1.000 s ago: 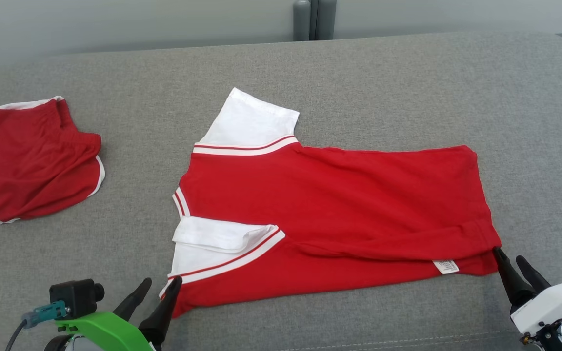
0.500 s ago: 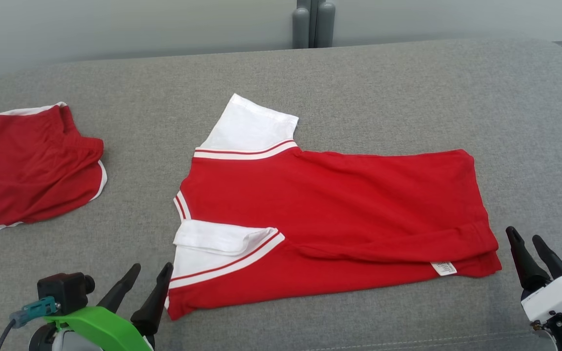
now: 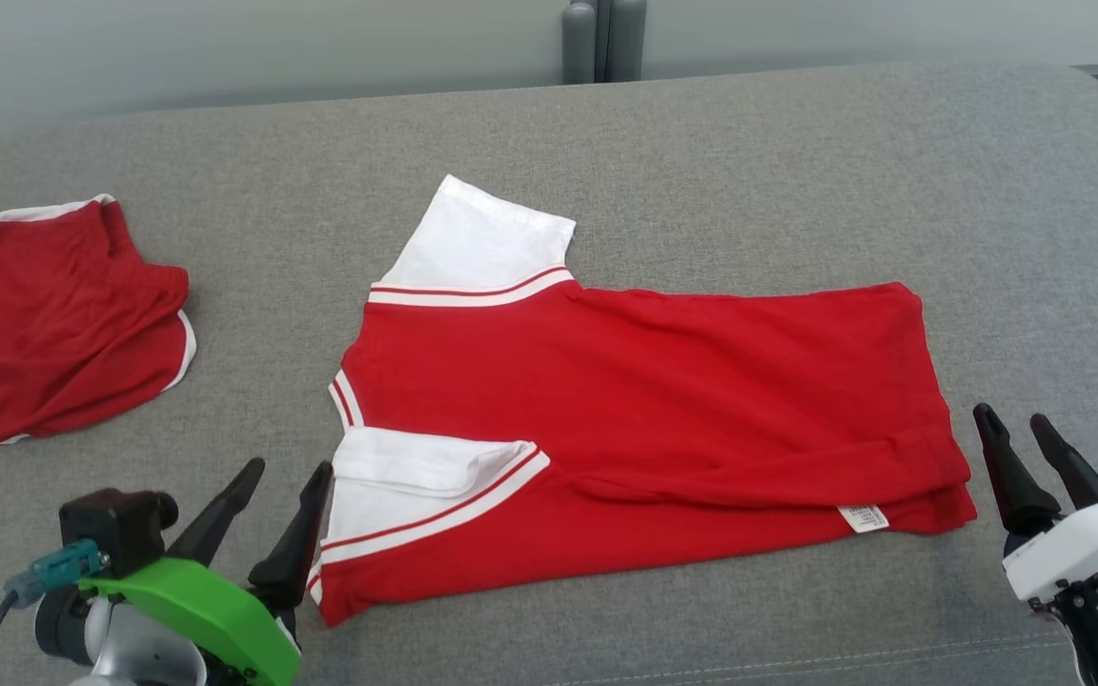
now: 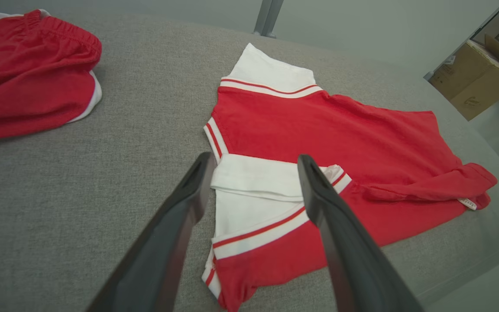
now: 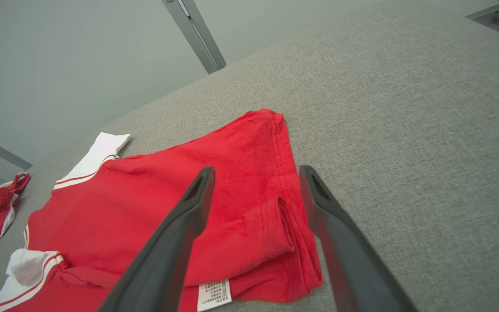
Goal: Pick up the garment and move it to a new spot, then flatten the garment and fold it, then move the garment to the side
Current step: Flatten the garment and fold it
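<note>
1. The red garment lies flat across the middle of the frame on the grey fabric surface. It is folded lengthwise, with its collar end to the left and its hem to the right.
2. One white sleeve points toward the top of the frame. The other white sleeve is folded over the lower left part of the garment.
3. A small white label shows at the garment's lower right corner.
4. The left end effector is at the lower left, fingers spread and holding nothing, just beside the folded sleeve.
5. The right end effector is at the lower right, fingers also spread and empty, near the hem but apart from it.
6. Red shorts with white trim lie at the left edge, well apart from the garment.
</note>
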Controlling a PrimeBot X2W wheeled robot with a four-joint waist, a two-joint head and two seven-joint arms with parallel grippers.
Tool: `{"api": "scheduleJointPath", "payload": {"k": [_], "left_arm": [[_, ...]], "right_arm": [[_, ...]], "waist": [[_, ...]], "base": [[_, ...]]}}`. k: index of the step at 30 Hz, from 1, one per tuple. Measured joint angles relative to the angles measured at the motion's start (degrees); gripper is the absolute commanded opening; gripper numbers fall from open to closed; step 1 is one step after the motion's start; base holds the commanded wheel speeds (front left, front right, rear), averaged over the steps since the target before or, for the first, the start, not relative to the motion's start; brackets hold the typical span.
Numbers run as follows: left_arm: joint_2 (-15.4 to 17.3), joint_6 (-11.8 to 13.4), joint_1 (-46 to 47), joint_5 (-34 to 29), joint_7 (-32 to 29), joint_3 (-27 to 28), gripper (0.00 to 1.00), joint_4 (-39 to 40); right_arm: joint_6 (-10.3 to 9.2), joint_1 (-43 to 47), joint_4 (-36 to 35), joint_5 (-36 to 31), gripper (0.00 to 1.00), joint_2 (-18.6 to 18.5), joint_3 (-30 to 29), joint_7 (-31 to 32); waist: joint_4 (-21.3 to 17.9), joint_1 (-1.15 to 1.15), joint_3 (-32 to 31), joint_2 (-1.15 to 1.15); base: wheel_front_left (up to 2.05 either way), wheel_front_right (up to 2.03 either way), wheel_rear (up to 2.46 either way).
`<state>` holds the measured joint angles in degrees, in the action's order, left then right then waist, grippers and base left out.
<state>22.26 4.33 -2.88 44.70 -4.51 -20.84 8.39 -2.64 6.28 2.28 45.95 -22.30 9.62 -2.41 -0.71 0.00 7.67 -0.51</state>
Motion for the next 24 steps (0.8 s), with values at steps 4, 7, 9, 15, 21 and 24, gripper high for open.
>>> {"api": "scheduleJointPath", "payload": {"k": [4, 7, 9, 15, 21, 24], "left_arm": [[0.2, 0.0, 3.5, -0.8, -0.2, -0.2, 1.0, 1.5], [0.4, 0.0, 5.4, -1.5, -1.3, -0.6, 1.0, 1.7], [0.5, 0.0, 7.5, -2.3, -2.1, -1.4, 1.0, 1.8], [1.2, -0.4, 15.3, -3.8, -4.8, -2.0, 1.0, 2.1], [0.8, -1.5, 22.4, -3.8, -8.4, -3.6, 1.0, 1.0], [0.3, -1.9, 26.5, -3.7, -9.8, -3.8, 1.0, -0.1]], "right_arm": [[-0.05, -2.9, -1.0, -0.7, 1.0, -0.4, 1.1, 1.2], [-0.48, -6.0, -1.3, -1.0, 1.0, -0.6, 1.5, 2.1], [-0.96, -7.2, -1.4, -1.1, 1.0, -0.9, 1.4, 2.6], [-1.52, -11.4, -0.7, -1.1, 1.0, -1.3, 1.1, 5.2], [-2.48, -15.5, 0.3, -1.7, 1.0, -2.4, 0.3, 7.3], [-3.04, -17.8, 0.9, -2.2, 1.0, -3.1, 0.0, 8.6]], "waist": [[-0.2, 0.0, 1.2, 0.0], [-0.6, 0.0, 2.2, 0.0], [-0.7, 0.0, 3.0, 0.0], [-1.1, 0.0, 5.9, 0.0], [-1.4, 0.0, 9.3, 0.0], [-1.5, 0.0, 11.2, 0.0]], "base": [[0.0, 0.0, 0.0], [0.0, 0.0, 0.0], [0.0, 0.0, 0.0], [0.0, 0.0, 0.0], [0.0, 0.0, 0.0], [0.0, 0.0, 0.0]]}}
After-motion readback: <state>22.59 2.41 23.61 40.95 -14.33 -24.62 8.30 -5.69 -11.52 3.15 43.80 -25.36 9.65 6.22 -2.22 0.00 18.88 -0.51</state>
